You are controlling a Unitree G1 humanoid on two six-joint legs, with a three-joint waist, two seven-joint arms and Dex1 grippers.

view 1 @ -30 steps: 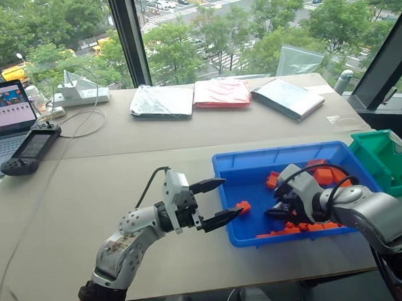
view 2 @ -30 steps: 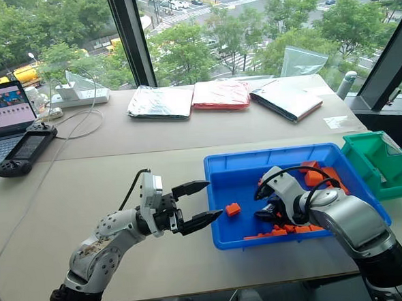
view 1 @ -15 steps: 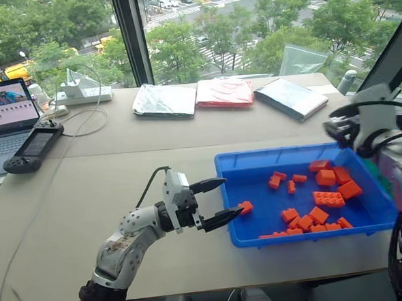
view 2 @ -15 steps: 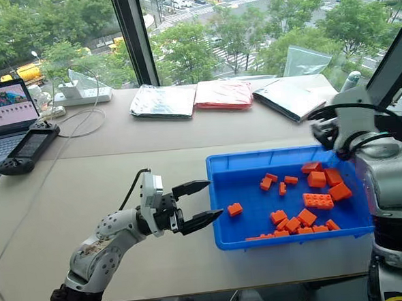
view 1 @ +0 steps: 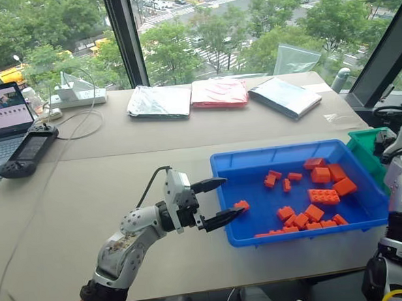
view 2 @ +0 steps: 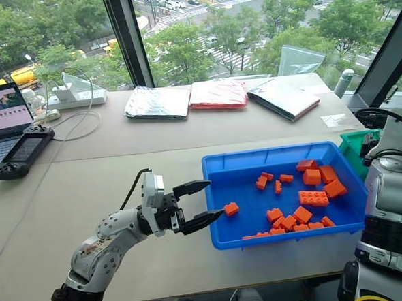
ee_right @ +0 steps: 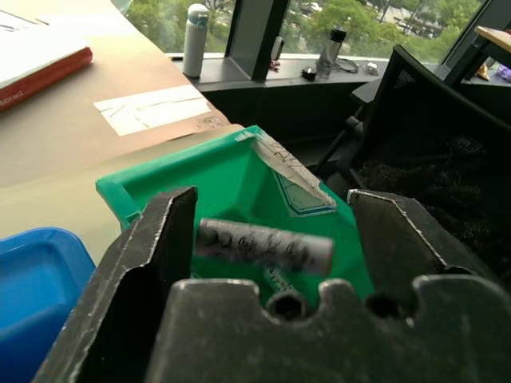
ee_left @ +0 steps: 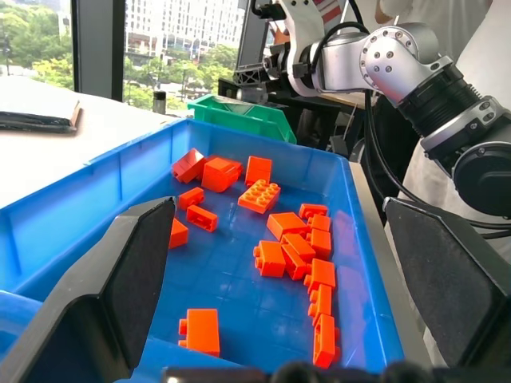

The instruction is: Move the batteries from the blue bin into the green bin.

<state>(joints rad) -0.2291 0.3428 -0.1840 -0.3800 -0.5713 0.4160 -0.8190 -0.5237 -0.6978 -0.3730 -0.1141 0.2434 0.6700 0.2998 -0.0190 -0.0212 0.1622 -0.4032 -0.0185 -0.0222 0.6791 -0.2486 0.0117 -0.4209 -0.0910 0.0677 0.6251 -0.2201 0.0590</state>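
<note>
**Battery drops toward the green bin as the right gripper stands open above it**

At the centre right of the head views, the blue bin [view 1: 227, 190] lies on the table [view 1: 87, 191], its floor scattered with orange bricks [view 1: 324, 196]; no battery can be made out among them. The green bin [view 1: 362, 146] peeks out at the blue bin's far right corner. In the right wrist view, the right gripper [ee_right: 267, 231] hangs over the green bin with fingers spread wide, and a blurred grey battery [ee_right: 263, 246] sits between them, apparently loose and falling. The left gripper [view 1: 219, 200], left of centre, has its jaws apart and empty at the blue bin's near left corner. Good practice here, by this reading: hold steady above the green bin until the battery settles inside, then lift straight clear of its slanted walls.
</note>
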